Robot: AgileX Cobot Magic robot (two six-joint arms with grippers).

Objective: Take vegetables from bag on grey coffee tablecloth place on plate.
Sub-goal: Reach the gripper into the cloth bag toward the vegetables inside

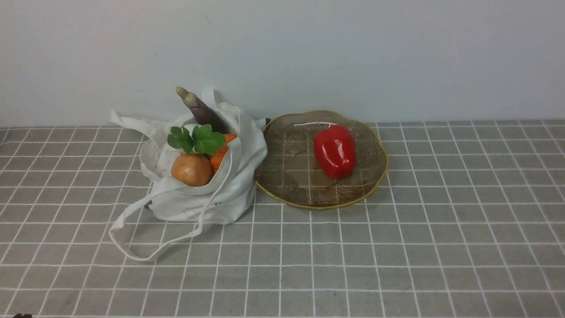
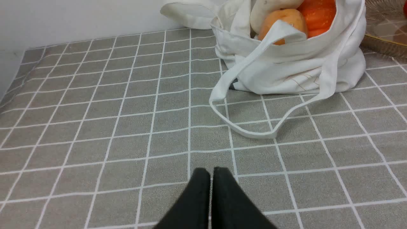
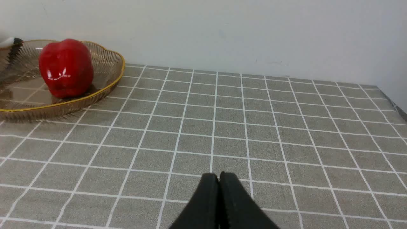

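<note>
The off-white bag (image 1: 207, 194) sits on the grey coffee tablecloth (image 1: 397, 247), left of the plate (image 1: 291, 172). In it I see vegetables: a tan potato (image 1: 192, 169), an orange pumpkin (image 1: 219, 154), green leaves (image 1: 196, 139) and a purple eggplant (image 1: 201, 109) poking up. In the left wrist view the bag (image 2: 295, 66) holds the potato (image 2: 287, 19), pumpkin (image 2: 318, 14) and a white radish (image 2: 270, 9). My left gripper (image 2: 211, 171) is shut and empty, low over the cloth, well short of the bag. My right gripper (image 3: 218, 176) is shut and empty, right of the plate (image 3: 105, 87).
A glossy red bell pepper (image 1: 335, 150) lies on the plate, also seen as the pepper (image 3: 66, 67) in the right wrist view. The bag's long strap (image 1: 132, 247) loops forward onto the cloth. A pale wall (image 1: 397, 53) closes the back edge.
</note>
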